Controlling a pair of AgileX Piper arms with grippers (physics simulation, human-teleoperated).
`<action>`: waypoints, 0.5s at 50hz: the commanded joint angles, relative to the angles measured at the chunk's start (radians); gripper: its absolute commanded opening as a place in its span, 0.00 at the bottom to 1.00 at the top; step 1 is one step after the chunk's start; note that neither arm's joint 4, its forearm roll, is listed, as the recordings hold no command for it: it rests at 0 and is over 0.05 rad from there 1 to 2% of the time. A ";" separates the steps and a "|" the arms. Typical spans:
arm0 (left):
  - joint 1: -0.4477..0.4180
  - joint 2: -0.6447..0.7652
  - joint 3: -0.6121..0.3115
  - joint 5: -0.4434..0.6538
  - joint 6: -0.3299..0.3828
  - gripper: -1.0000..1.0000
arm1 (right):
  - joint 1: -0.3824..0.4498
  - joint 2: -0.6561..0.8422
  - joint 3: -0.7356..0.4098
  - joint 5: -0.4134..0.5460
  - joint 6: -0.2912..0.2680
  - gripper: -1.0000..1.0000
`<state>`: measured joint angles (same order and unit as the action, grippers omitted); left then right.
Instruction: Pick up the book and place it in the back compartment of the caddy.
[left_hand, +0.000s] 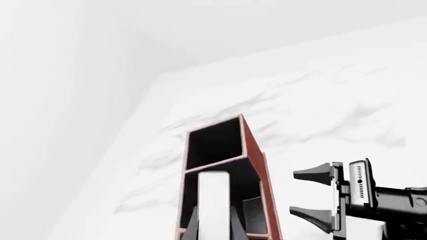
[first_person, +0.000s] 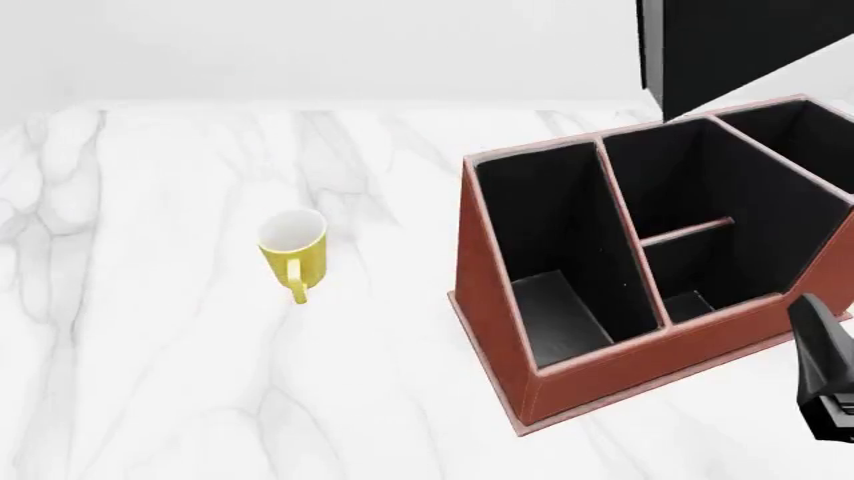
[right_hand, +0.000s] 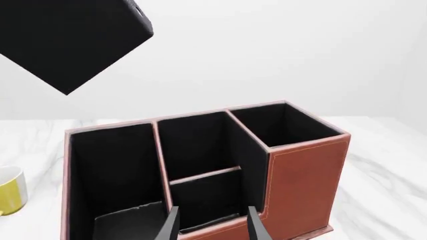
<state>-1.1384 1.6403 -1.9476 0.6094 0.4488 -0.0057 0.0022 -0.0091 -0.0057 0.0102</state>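
Left wrist view
- Left gripper (left_hand: 213, 231): only dark finger stubs show at the picture's edge, one on each side of the book. They appear pressed onto it.
- Book (left_hand: 213, 202): seen end-on, with the white-grey page edges facing the camera. It is held upright between the fingers.
- Caddy (left_hand: 252, 150): lies beyond the book, reddish-brown outside and black inside. One open cell shows past a cross wall.
- Right gripper (left_hand: 312, 195): comes in from the side, just beside the caddy, with its two black fingers spread and nothing between them.
- Table (left_hand: 320, 100): white marble.

Front view
- Book (first_person: 747, 50): a plain black slab, tilted, at the upper right of the picture. It is raised in the air and clear of the caddy (first_person: 534, 330); its low corner hangs over the far rim.
- Left gripper: not visible in this view.
- Back compartment (first_person: 694, 278): the cell on the far side of the low cross divider, against the tall far wall. Nothing can be seen in it.
- Mug (first_person: 291, 250): yellow, upright, handle toward the camera. It stands well apart from the caddy, to its left.
- Right arm: a black part shows at the lower right edge. The fingers cannot be made out here.

Right wrist view
- Right gripper (right_hand: 213, 227): fingers wide apart and holding nothing, level with the caddy's low near wall.
- Back compartment (right_hand: 207, 200): farther off, behind the low cross divider, with its floor hidden.
- Book (right_hand: 67, 40): at the upper left, aloft and tilted, above the caddy (right_hand: 307, 185).
- Mug (right_hand: 10, 197): partly cut off at the picture's edge.
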 joint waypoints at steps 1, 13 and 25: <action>-0.030 0.086 -0.030 -0.082 -0.034 0.00 | 0.000 0.001 0.001 0.000 -0.001 1.00; -0.013 0.207 -0.060 -0.106 -0.050 0.00 | -0.002 0.001 0.002 -0.001 0.002 1.00; -0.021 0.264 -0.051 -0.137 -0.101 0.00 | 0.001 0.000 0.002 -0.001 0.005 1.00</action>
<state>-1.1570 1.8551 -1.9953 0.5083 0.3629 -0.0063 0.0028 -0.0072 -0.0067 0.0129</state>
